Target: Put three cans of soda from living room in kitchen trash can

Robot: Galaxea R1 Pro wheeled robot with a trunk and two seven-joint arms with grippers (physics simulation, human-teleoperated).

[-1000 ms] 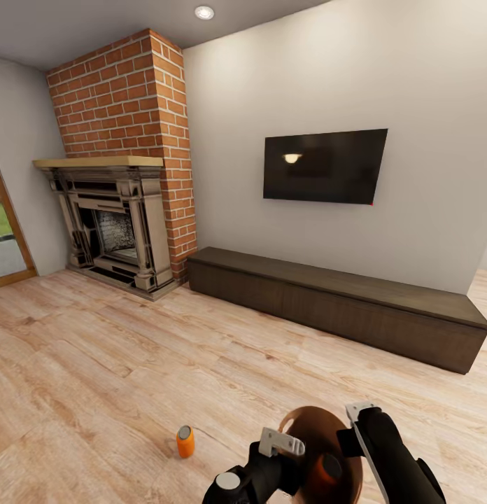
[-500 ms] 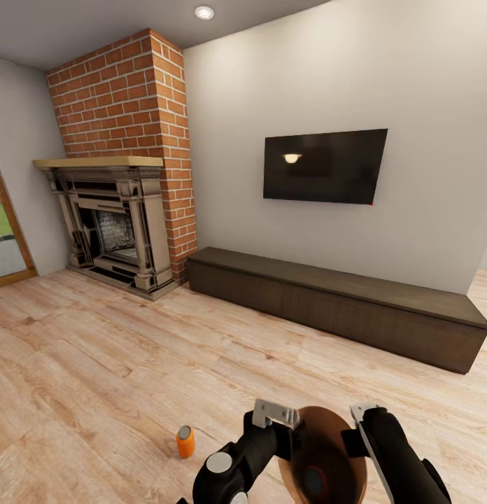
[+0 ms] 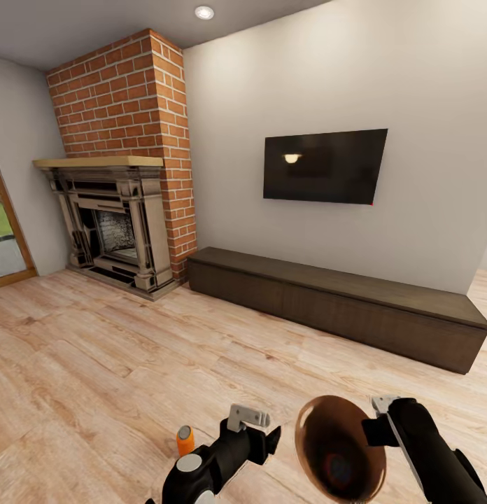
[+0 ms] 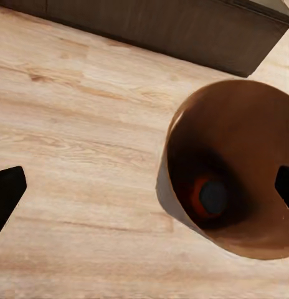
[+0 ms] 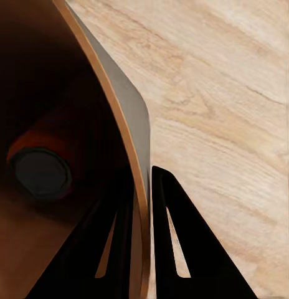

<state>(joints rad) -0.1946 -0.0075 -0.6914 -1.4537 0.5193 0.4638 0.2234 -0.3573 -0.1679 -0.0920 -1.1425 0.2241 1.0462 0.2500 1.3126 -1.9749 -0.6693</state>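
The tash can (image 3: 320,427) hangs tilted above the wood floor, its copper inside facing me, and my right gripper (image 3: 378,420) is shut on its rim. In the right wrist view the gripper (image 5: 141,205) pinches the bin's wall (image 5: 129,118), one finger on each side. One orange can of soda (image 4: 207,196) lies at the bin's bottom, dark end up; it also shows as (image 5: 38,165). A second orange can (image 3: 185,441) stands upright on the floor left of my left gripper (image 3: 261,428). That gripper is open and empty, just left of the bin (image 4: 244,149).
This is the living room: a red-brick fireplace (image 3: 117,224) at the back left, a long dark low cabinet (image 3: 334,308) under a wall TV (image 3: 324,166), a glass door (image 3: 2,238) at the far left. Light wood floor (image 3: 131,364) stretches in front.
My left gripper pulled back from the bin's mouth to the left and lower. The orange can it brought over now rests inside the bin. The right arm and bin shifted slightly right.
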